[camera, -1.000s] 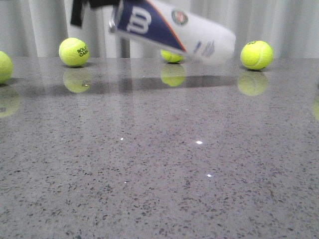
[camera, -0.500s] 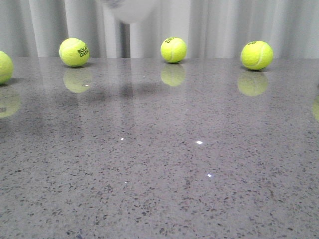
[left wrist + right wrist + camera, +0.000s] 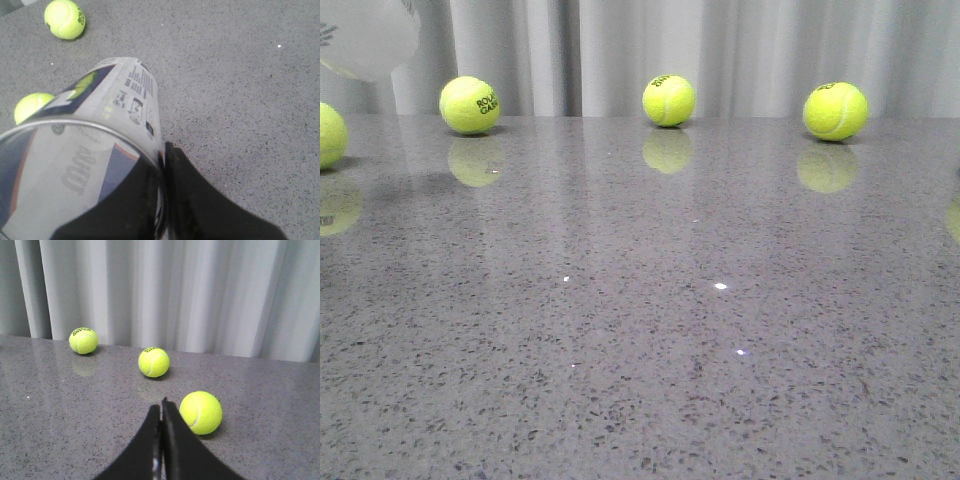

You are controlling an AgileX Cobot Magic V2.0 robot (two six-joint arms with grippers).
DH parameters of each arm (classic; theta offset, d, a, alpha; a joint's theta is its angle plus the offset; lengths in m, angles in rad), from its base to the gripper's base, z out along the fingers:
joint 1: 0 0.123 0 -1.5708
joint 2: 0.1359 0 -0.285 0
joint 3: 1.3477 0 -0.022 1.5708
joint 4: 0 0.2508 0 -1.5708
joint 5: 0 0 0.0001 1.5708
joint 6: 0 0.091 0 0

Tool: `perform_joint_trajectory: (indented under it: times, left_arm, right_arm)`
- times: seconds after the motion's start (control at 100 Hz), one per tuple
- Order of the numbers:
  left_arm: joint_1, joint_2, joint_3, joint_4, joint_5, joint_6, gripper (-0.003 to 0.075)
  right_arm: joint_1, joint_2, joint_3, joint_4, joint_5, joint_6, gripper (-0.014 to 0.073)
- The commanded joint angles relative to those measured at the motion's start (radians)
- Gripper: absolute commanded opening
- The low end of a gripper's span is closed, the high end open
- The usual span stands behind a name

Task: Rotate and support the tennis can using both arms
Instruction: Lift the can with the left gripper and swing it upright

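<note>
The left gripper (image 3: 162, 200) is clamping the silver rim of the long clear plastic tennis can (image 3: 100, 145) with its navy-and-white label, holding it up off the speckled grey table (image 3: 240, 100); in the front view only its pale end is peeking in at the top left corner. The right gripper (image 3: 161, 440) is pinched closed on nothing, hovering near three yellow-green tennis balls (image 3: 200, 412).

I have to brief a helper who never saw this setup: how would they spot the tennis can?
Look above the grey table, at the left gripper. It grips the silver rim of the tennis can. Unlike the round yellow-green balls, it is a long clear tube with a navy-and-white label.
</note>
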Motion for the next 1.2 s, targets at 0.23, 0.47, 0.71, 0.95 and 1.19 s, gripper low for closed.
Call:
perform_joint_trajectory:
  times: [0.23,0.47,0.71,0.95,1.19]
  left_arm:
    - [0.0,-0.087,0.189,0.076,0.004,-0.072,-0.0021]
    - [0.0,-0.103,0.222,0.072,0.004,-0.072,-0.002]
    - [0.0,-0.054,0.199,0.008,0.004,-0.072,0.0087]
    - [0.0,0.058,0.086,-0.03,0.004,-0.072,0.0435]
    - [0.0,0.187,-0.053,-0.01,0.004,-0.072,0.0494]
  right_arm:
    - [-0.006,0.007,-0.023,0.006,-0.088,-0.003,-0.0068]
    - [-0.006,0.007,-0.023,0.006,-0.088,-0.003,-0.0068]
    - [-0.006,0.007,-0.023,0.006,-0.088,-0.003,-0.0068]
    - [-0.006,0.007,-0.023,0.006,-0.088,-0.003,-0.0068]
    - [-0.006,0.007,-0.023,0.006,-0.088,-0.003,-0.0068]
